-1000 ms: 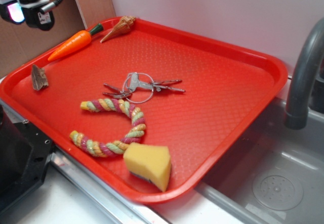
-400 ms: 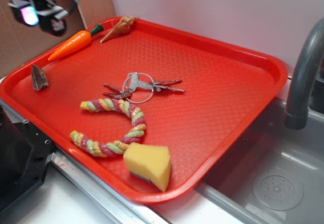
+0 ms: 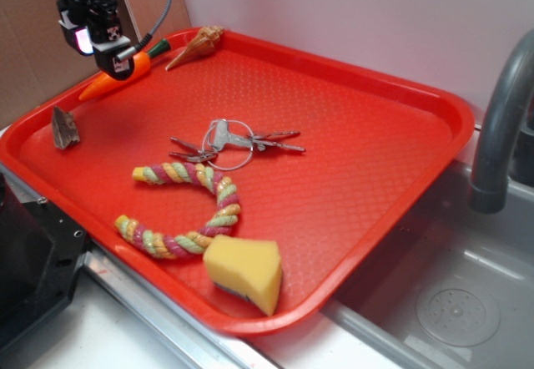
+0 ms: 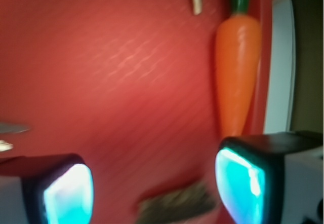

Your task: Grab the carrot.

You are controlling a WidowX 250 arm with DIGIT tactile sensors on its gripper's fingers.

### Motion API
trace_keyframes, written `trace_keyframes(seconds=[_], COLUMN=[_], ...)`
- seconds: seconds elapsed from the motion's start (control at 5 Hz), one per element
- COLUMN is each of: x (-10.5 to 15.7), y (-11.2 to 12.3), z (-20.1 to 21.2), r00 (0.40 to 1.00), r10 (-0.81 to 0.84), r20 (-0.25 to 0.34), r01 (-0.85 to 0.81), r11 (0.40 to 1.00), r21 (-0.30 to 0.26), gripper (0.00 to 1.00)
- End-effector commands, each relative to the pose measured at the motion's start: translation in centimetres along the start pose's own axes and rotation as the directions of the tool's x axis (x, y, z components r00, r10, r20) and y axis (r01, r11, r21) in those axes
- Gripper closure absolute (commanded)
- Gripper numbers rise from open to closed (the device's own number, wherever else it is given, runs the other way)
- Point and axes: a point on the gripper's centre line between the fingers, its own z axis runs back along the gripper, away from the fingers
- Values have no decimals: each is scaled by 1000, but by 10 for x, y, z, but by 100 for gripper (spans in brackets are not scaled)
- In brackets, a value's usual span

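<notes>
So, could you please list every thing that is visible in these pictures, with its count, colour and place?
tray: one, red, beside the sink
carrot: one, orange with green stem, far left edge of the tray
seashell: one, tan, far corner of the tray, next to the carrot's stem
keys: one bunch on a ring, silver, middle of the tray
rope toy: one, multicoloured, near side of the tray
sponge: one, yellow, near edge of the tray
small piece: one, brown, left edge of the tray
faucet: one, grey, right
sink: one, grey, lower right
gripper: one, black, fingers open, above the carrot
</notes>
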Motion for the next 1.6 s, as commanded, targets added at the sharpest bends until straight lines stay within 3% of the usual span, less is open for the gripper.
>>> trace_keyframes(seconds=[0.0, 0.2, 0.4, 0.8, 1.0, 1.2, 1.4], x=[27, 31, 25, 17, 19, 24, 32], y=[22, 27, 35, 36, 26, 22, 32], z=[-16, -32, -44, -43, -35, -42, -46], r00=[982, 989, 994, 996, 993, 975, 942], r10=[-153, -122, -93, -57, 29, 97, 280], r20=[106, 79, 58, 67, 115, 199, 187], r01=[138, 109, 86, 52, -31, -54, -211], r11=[981, 983, 989, 996, 999, 976, 924], r21=[139, 150, 118, 77, 21, -212, -318], gripper=[0, 0, 0, 0, 0, 0, 0])
